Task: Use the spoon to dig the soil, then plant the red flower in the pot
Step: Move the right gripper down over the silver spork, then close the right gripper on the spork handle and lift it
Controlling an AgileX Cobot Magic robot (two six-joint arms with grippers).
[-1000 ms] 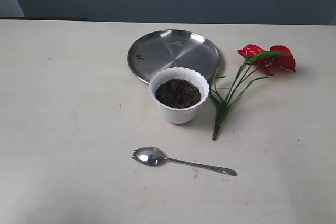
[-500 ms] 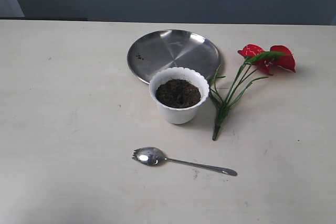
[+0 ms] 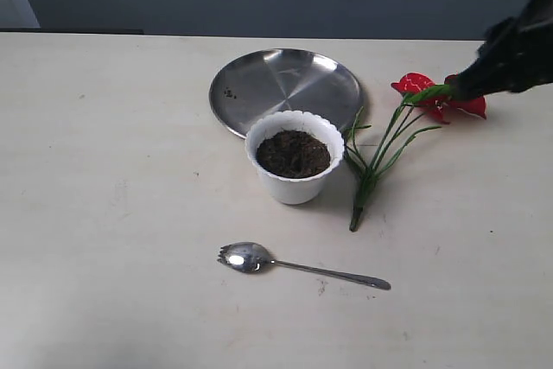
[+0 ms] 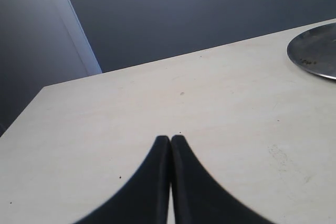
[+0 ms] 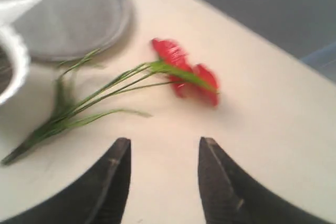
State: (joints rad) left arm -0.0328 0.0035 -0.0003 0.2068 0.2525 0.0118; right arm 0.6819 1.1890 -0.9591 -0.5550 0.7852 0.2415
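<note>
The white scalloped pot (image 3: 294, 181) stands mid-table, filled with dark soil (image 3: 293, 153). The silver spoon (image 3: 298, 266) lies in front of it, bowl to the left. The red flower (image 3: 439, 95) lies to the pot's right, its stems running down toward the pot; it also shows blurred in the right wrist view, red flower (image 5: 186, 74). My right gripper (image 3: 471, 84) has come in at the upper right, just above the petals; in its wrist view the right gripper (image 5: 164, 141) stands open and empty. My left gripper (image 4: 170, 138) is shut on nothing, over bare table.
A round steel plate (image 3: 285, 85) lies flat behind the pot, touching it or nearly so; its edge shows as the steel plate (image 4: 314, 53) in the left wrist view. A dark wall runs along the far table edge (image 3: 112, 34).
The right arm has entered the exterior view from the upper right, ending over the flower's petals. Pot, spoon, flower and plate have not moved.
</note>
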